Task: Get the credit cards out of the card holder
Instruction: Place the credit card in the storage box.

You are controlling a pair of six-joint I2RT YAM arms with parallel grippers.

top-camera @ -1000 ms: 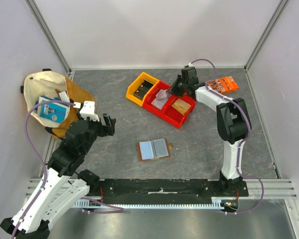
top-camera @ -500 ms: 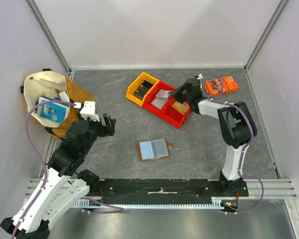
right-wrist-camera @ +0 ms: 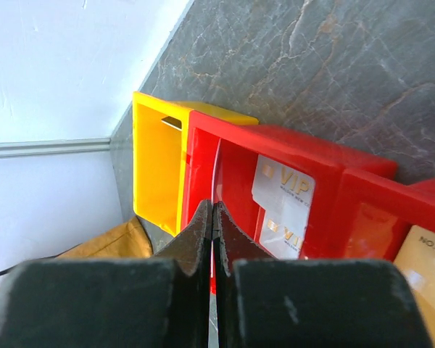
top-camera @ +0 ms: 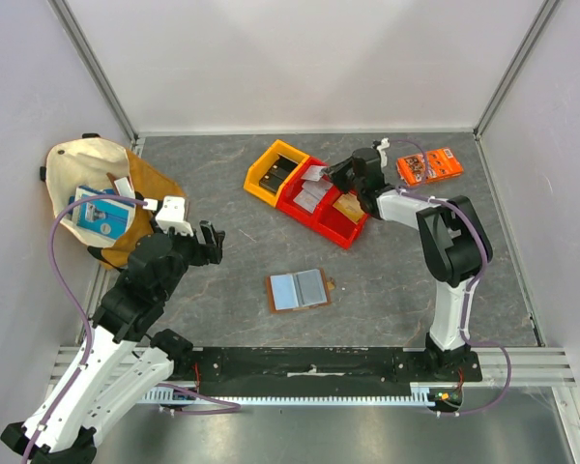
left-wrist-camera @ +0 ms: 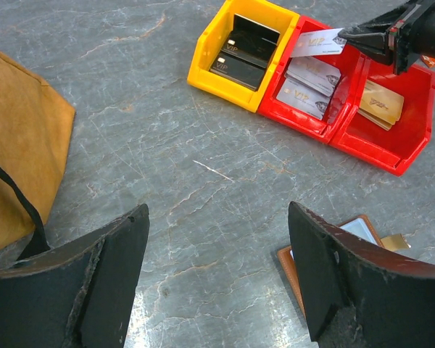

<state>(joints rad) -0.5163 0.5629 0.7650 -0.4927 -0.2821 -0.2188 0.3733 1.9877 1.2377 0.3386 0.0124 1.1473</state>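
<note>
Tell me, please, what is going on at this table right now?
The right gripper is shut on a pale VIP card, holding it over a red bin that has similar silver cards lying in it. The card holder lies open on the table between the two arms. The left gripper hangs open off to the side, holding nothing.

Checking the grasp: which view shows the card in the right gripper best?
Left wrist: the card shows face-on, its print only faint, pinched by the right gripper over a red bin. Right wrist sees only its edge; top external shows a small pale sliver.
</note>
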